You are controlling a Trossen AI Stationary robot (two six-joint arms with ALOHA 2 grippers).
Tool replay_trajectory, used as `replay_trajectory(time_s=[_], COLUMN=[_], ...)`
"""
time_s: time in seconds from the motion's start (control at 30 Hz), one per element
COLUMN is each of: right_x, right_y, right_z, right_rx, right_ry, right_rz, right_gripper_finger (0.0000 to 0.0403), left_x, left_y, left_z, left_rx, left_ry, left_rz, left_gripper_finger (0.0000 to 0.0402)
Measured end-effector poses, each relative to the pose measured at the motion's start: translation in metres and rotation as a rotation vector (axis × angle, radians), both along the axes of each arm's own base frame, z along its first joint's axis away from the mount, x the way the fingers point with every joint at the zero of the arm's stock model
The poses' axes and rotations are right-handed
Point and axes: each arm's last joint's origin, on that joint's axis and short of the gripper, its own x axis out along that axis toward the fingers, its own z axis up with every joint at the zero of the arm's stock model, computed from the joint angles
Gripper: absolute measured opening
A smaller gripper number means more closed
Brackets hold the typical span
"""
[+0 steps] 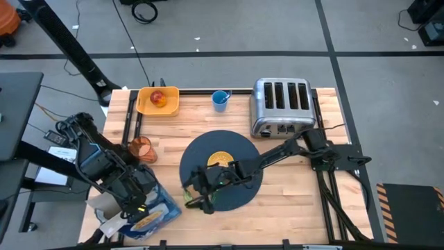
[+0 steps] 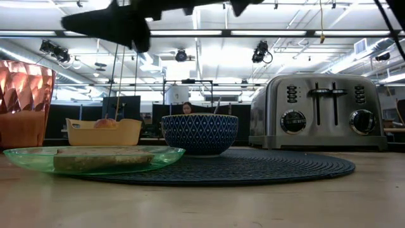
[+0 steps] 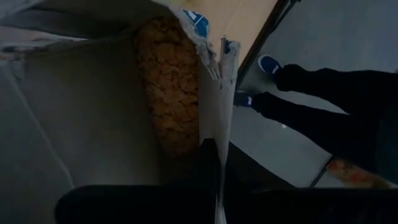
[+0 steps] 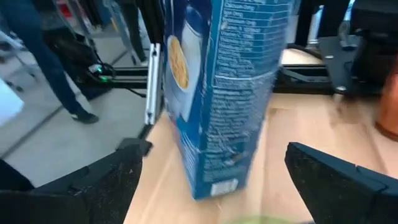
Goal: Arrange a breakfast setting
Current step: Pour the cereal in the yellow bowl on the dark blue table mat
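Observation:
On the round dark mat (image 1: 239, 173) stands the bowl (image 1: 220, 160), blue-patterned outside (image 2: 199, 134). The green plate with toast (image 2: 95, 157) lies at the mat's left edge, mostly hidden in the high view by my right gripper (image 1: 198, 193). That gripper is open (image 4: 214, 152) with nothing between its fingers and faces the blue cereal box (image 4: 217, 93). At the table's near left corner, my left gripper (image 1: 132, 201) is shut on the box (image 1: 149, 217), whose top is open with cereal showing (image 3: 168, 81). My left gripper (image 3: 211, 180) pinches the torn upper edge of the cereal box's wall (image 3: 216, 124) at its open top, one finger inside the box and one outside. The fingers come from above, slanting down. The box stands slightly tilted; whether its bottom rests on the table cannot be told.
The orange tumbler (image 1: 141, 148) stands left of the mat. At the far edge are the yellow tray (image 1: 158, 101) with the red apple (image 1: 158, 98), the blue cup (image 1: 220, 100) and the silver toaster (image 1: 281, 105). A person's legs (image 3: 323, 106) show beside the table.

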Motion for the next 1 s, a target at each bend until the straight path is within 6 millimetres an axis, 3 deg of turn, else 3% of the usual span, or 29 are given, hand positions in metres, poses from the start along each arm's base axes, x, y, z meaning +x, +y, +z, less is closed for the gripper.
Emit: replay_trajectory(time_s=[0.4, 1.0], right_x=[0.044, 0.051], right_y=[-0.003, -0.009], right_z=[-0.032, -0.046], right_rx=[0.046, 0.052], right_ry=[-0.011, -0.070], right_rz=[0.037, 0.084], right_gripper_finger=[0.0398, 0.0389], left_x=[0.002, 0.008], left_y=[0.000, 0.005], left_z=[0.000, 0.001], left_rx=[0.034, 0.106], left_ry=[-0.058, -0.138], left_rz=[0.004, -0.014], left_gripper_finger=[0.0007, 0.0007])
